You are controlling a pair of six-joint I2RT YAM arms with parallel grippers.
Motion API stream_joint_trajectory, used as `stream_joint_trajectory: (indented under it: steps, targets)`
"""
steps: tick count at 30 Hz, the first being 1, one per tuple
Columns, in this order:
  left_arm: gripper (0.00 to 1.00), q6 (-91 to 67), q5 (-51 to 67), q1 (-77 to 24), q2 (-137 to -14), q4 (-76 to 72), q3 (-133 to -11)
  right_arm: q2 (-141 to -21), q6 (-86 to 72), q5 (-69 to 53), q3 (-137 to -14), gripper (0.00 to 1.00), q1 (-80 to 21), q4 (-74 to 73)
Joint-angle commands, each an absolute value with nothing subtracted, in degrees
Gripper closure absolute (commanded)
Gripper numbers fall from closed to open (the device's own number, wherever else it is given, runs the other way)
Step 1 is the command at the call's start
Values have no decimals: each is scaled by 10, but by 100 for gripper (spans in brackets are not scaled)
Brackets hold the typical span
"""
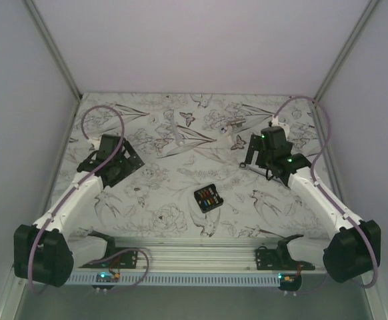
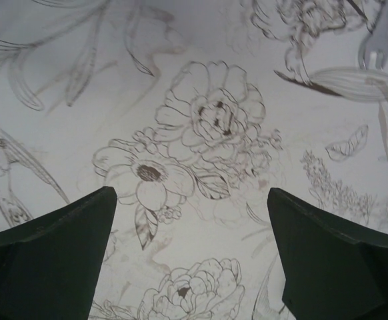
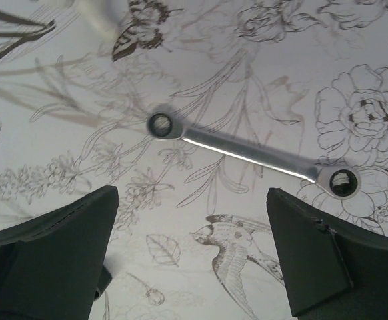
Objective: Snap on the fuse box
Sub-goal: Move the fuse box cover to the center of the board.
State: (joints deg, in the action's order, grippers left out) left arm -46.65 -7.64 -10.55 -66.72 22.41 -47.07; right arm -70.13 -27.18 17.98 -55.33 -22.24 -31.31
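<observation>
**Two wide-open grippers, fuse box [image 1: 208, 198] lying free between them**

Both arms are hanging above the flower-printed table [image 1: 161, 200], and neither is holding anything. The left gripper [image 2: 191, 195] is showing its fingers spread far apart over bare printed flowers. The right gripper [image 3: 191, 195] is standing just as wide, looking down on a silver wrench [image 3: 247, 152] that is lying flat.

The fuse box is sitting near the middle of the table, towards the front rail [image 1: 201, 250], turned at a slant, with its red, yellow and blue fuses facing up. It is well apart from both grippers and is showing only a dark corner at the lower left of the right wrist view. Whether a clear cover is already sitting over the fuses is too small to tell.

Judging from this, the reach to the wrench is the work in hand. The right arm should be coming down until the wrench is centring between its fingers in the wrist view, and turning the wrist to match the slant.
</observation>
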Motion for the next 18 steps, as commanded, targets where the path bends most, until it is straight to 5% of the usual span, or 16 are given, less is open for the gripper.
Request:
stream_joint_trajectory:
  steps: [1, 18]
  targets:
    - [0, -463, -113, -72, -662, 248, -483, -682, -264, 192, -535, 0, -181, -270]
    - [0, -472, -181, 89, -816, 259, -536, -688, -245, 189, -453, 0, -89, -197]
